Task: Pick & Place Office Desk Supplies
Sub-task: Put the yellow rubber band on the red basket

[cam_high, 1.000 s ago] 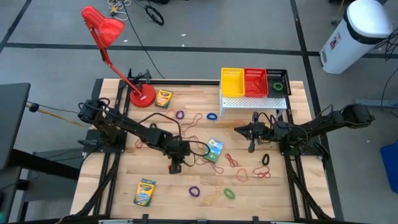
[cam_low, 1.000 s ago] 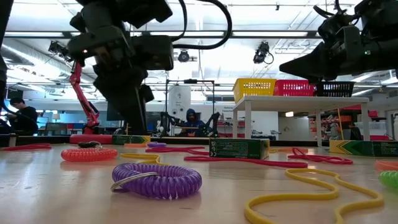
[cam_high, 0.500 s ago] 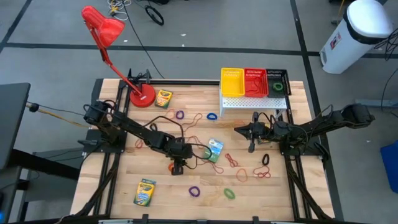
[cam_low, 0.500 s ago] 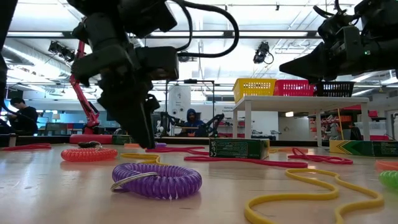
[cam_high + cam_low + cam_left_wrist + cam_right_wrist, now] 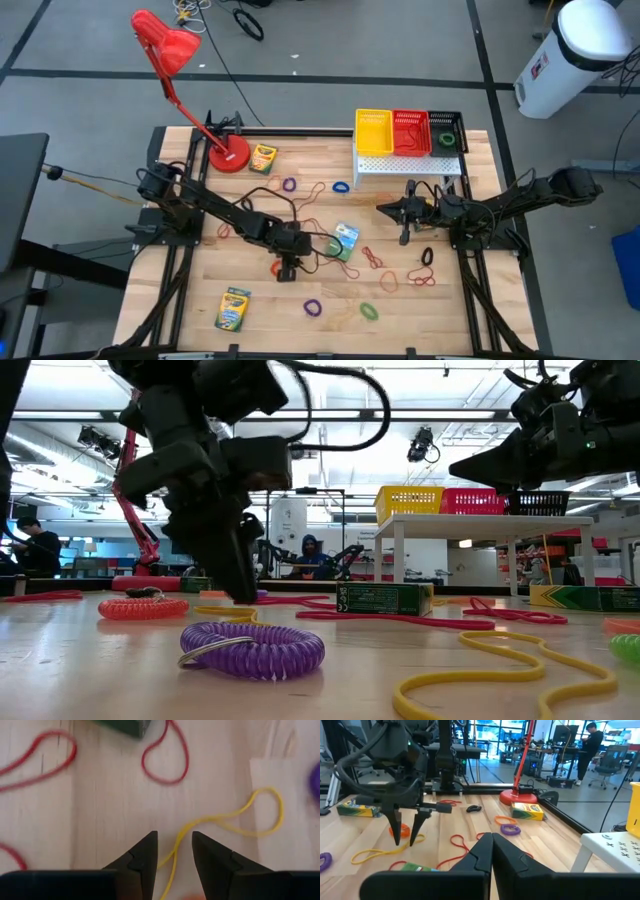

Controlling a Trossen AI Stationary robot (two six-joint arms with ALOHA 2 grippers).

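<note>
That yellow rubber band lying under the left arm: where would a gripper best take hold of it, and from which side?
Probably from straight above, on the two strands running between the open fingers of the left gripper. The yellow rubber band lies flat on the wooden table, so there is no side to grip from. Those strands are thin and clear of the red loop, so closing there should pinch them alone.

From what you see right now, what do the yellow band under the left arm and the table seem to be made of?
Yellow band: probably rubber or a similar elastic, matte; it is thin and lies limp in loose curves, running between the open jaws of the left gripper. Table: looks like light wood with a smooth finish; grain lines and plank seams show.
</note>
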